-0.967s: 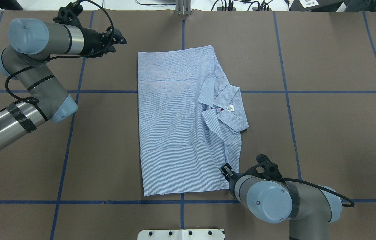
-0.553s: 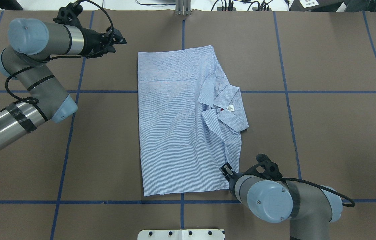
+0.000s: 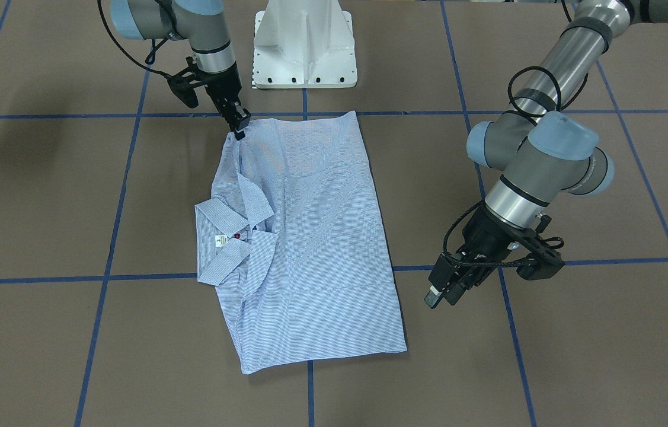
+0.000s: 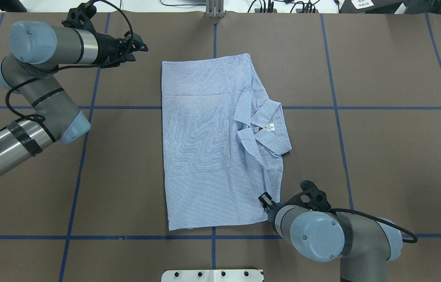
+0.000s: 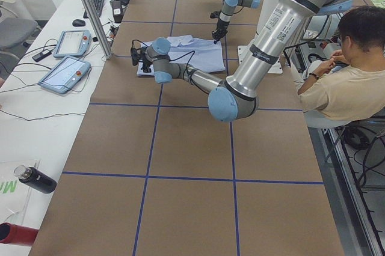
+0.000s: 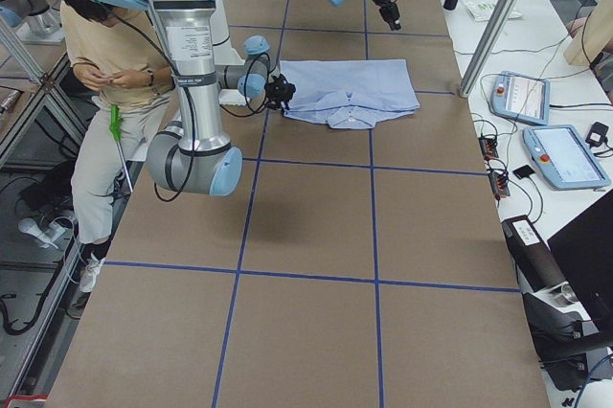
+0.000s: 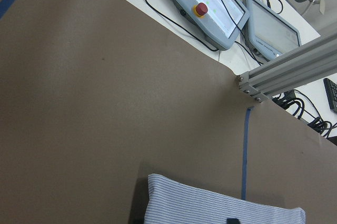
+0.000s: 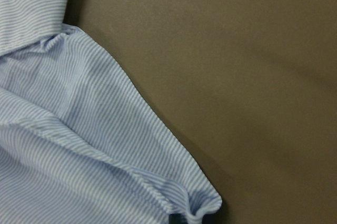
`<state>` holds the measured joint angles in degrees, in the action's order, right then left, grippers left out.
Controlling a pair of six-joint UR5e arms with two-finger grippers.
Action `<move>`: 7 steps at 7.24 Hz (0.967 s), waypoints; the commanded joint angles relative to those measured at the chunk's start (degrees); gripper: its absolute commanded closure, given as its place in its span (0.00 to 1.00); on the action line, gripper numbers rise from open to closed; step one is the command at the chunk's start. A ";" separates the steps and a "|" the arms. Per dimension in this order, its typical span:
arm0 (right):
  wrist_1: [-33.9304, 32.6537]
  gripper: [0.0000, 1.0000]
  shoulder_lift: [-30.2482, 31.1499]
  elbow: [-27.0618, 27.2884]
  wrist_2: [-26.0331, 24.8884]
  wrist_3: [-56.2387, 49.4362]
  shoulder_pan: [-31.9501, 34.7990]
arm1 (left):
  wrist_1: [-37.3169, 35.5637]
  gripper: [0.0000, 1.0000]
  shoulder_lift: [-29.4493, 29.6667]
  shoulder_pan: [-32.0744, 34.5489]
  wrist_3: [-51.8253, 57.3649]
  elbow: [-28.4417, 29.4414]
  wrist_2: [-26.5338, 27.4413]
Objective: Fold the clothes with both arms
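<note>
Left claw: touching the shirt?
Apart. The overhead view shows bare table between the left claw and the shirt; the front view shows the same gap.

Brown table (image 4: 400, 58), blue taped grid (image 4: 396, 107).

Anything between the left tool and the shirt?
Nothing visible. The left tool hangs clear of the shirt, off its far corner on the robot's left, with only bare brown table between them. The right tool sits at the shirt's near right corner.
</note>
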<state>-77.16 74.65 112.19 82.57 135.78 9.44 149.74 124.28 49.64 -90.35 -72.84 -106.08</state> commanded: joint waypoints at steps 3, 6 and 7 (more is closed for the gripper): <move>-0.53 1.00 3.74 6.80 0.39 0.19 0.06 | -0.15 0.40 -3.57 -0.42 -1.57 -6.04 -0.09; -0.53 1.00 3.75 6.99 0.57 3.87 -1.79 | 0.02 0.36 -17.80 -9.86 -19.80 -27.02 0.17; -0.53 1.00 3.75 6.90 0.57 3.88 -1.70 | 0.02 0.12 -21.41 -15.05 -21.60 -30.31 0.26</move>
<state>-77.69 78.37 119.09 83.13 139.28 7.88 149.72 107.91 40.74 -107.55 -97.32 -106.09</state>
